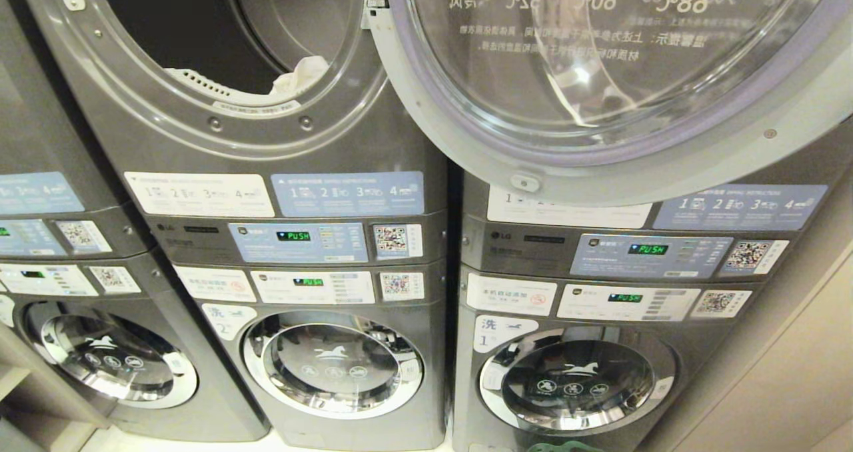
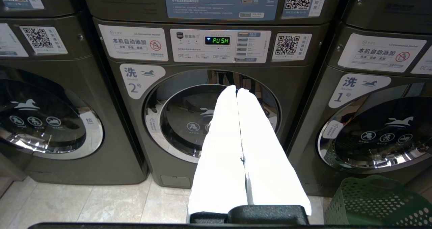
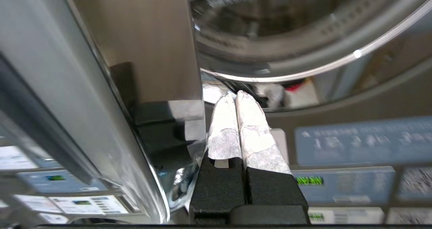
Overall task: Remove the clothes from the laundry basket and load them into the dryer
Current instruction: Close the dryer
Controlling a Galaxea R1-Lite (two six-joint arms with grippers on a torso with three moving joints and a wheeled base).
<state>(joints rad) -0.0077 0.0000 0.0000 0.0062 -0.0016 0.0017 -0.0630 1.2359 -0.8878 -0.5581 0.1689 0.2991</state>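
The upper dryer [image 1: 200, 125] stands open, its round door [image 1: 600, 152] swung out to the right. A white piece of clothing [image 1: 296, 75] lies at the front lip of the drum. The green laundry basket [image 2: 378, 202] sits on the floor before washer no. 1; only its rim [image 1: 556, 447] shows in the head view, and its inside is hidden. My right gripper [image 3: 235, 94] is shut and holds nothing, raised close beside the open door's edge [image 3: 101, 104]. My left gripper [image 2: 236, 88] is shut and empty, parked low, pointing at washer no. 2 [image 2: 216, 121].
Three stacked machines stand side by side, with control panels [image 1: 300, 239] between dryers and washers. The open door overhangs the right-hand machine [image 1: 633, 252]. A beige wall [image 1: 800, 372] closes the right side. Tiled floor [image 2: 101, 202] lies before the washers.
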